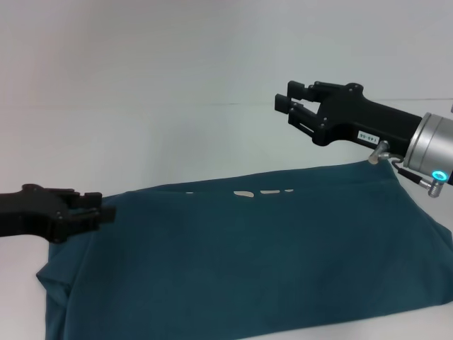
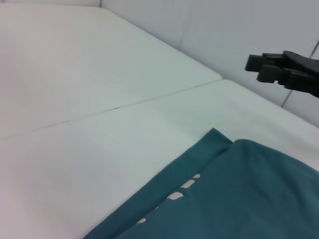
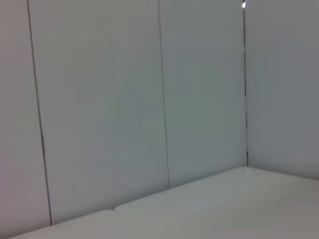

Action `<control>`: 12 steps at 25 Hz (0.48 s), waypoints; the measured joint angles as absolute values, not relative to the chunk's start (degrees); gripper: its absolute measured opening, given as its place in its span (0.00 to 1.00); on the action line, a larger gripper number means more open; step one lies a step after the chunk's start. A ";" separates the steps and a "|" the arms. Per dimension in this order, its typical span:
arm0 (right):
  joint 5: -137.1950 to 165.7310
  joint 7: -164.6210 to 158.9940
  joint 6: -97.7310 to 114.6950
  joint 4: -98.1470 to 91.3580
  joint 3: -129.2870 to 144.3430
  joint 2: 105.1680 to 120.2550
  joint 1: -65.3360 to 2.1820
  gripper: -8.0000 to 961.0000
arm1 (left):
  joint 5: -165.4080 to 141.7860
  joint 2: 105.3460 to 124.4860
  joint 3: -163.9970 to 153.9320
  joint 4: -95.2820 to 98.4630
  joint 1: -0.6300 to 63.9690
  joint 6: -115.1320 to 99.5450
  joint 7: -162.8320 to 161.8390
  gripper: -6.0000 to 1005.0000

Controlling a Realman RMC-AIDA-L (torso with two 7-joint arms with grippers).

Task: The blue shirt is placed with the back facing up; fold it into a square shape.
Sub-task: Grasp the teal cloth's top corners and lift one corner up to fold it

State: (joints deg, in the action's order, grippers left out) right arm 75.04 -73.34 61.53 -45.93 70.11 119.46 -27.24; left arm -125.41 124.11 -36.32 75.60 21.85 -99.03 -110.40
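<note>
A large dark teal-blue shirt [image 1: 255,255] lies spread on a smooth white table [image 1: 141,127], filling the near part of the head view. The cloth is soft and matte, with shallow wrinkles and a rumpled corner at its near left. It has been folded over itself into a broad, roughly four-sided slab. Along its far edge a narrow strip of an under layer peeks out, and a few small white printed marks [image 1: 244,193] show there. In the left wrist view the same far edge appears as two stacked layers, the lower one ending in a pointed corner on the table, with the white marks in the seam between them.

The left gripper [image 1: 95,210], black and blocky, hard plastic in look, hangs at the shirt's far left corner, just at the cloth's edge. Its fingers look drawn close together; whether they pinch the cloth cannot be told.

The right gripper [image 1: 291,106] is raised well above the table, beyond the shirt's far right edge. It is black with a silver metal wrist cuff [image 1: 428,145] bearing a small glowing blue ring. Its fingers stand slightly apart and hold nothing.

A thin dark seam [image 2: 114,107] crosses the tabletop. The right wrist view shows only pale wall panels [image 3: 99,109] with thin vertical joints, above a strip of white table.
</note>
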 joint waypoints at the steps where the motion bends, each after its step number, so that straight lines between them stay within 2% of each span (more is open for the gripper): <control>1: 75.04 -73.34 61.72 -45.92 70.12 119.47 -27.24 0.35 | -124.89 124.11 -36.29 75.70 21.40 -99.06 -110.58 0.38; 7: 76.05 -73.04 59.64 -43.68 70.28 120.14 -28.55 0.37 | -120.89 124.31 -36.15 81.00 18.42 -102.00 -112.32 0.38; 12: 73.28 -72.14 56.73 -40.44 70.25 120.33 -30.15 0.38 | -128.14 123.68 -34.14 86.55 17.68 -104.62 -114.35 0.38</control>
State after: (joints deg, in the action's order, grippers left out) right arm 73.28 -72.14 56.73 -40.44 70.25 120.33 -30.15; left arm -128.14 123.68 -34.14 86.55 17.67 -104.62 -114.35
